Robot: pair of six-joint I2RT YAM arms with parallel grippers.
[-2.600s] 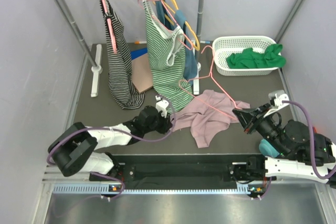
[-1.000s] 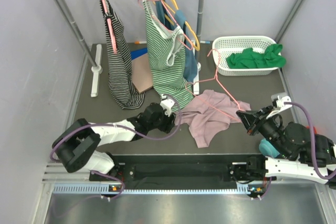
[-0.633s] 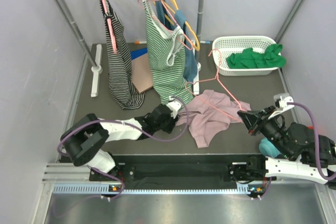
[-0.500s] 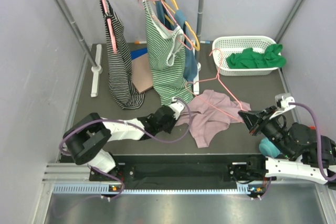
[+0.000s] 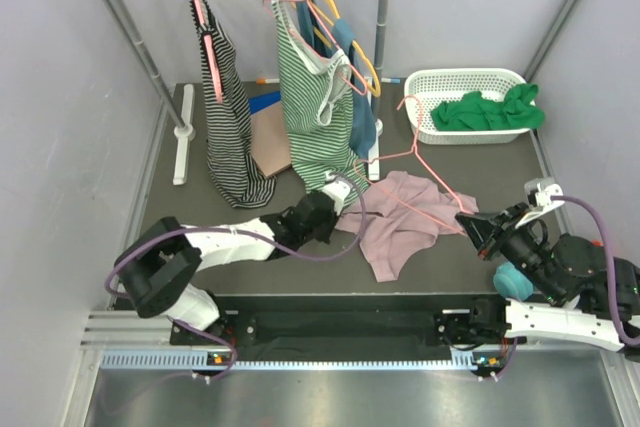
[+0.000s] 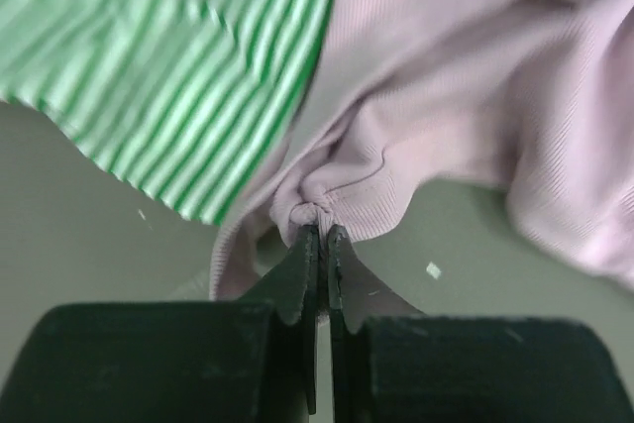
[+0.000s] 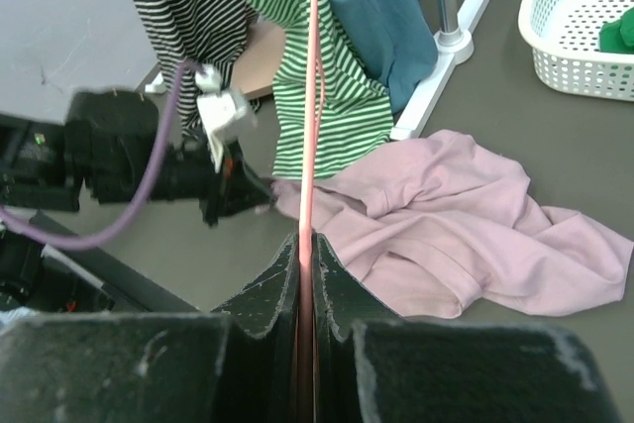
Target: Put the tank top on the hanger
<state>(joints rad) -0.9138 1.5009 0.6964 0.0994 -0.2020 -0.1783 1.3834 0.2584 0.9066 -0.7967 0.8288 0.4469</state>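
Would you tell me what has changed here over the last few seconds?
The left gripper slid right to the tank top's left edge, where it is shut on a fold. The right gripper, still clamped on the hanger, drew it slightly right. The hanging clothes and basket stayed put.

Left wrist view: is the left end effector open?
No, the left end effector is shut on a bunched fold of the tank top.
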